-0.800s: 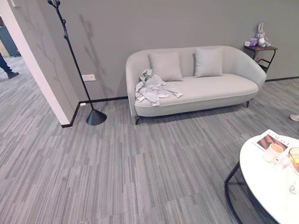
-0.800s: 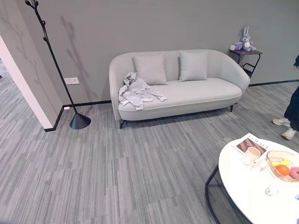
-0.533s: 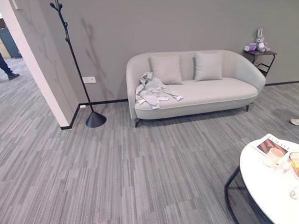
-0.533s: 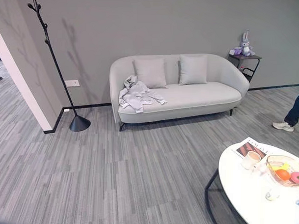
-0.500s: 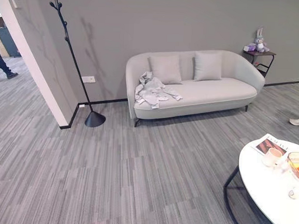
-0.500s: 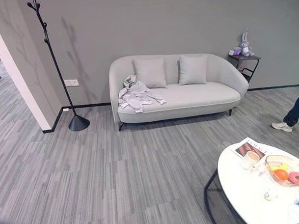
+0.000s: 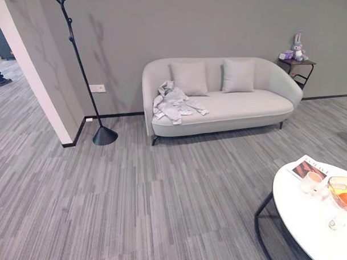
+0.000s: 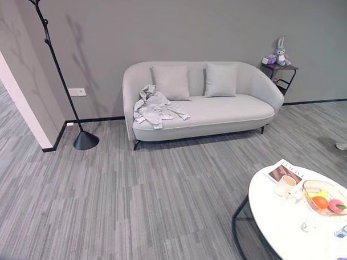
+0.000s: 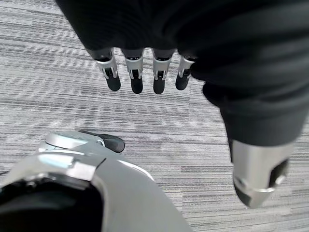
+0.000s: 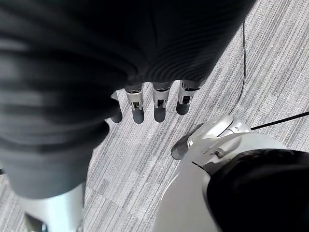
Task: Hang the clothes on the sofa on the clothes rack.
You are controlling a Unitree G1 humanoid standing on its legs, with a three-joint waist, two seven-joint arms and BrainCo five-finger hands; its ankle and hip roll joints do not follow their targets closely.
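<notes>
Person's shoe [image 8: 345, 146] farther right (partly cropped)

Clothes [image 7: 175, 102] crumpled on sofa [image 7: 248, 104]; rack [image 7: 79, 64] left.

Soft, crumpled cloth clothes [image 7: 175, 102] are lying at centre frame on a matt fabric sofa [image 7: 248, 104], while a thin matt-black metal clothes rack [image 7: 79, 64] is standing upper left and a smooth, glossy white table [image 8: 284, 225] is gleaming lower right.
</notes>
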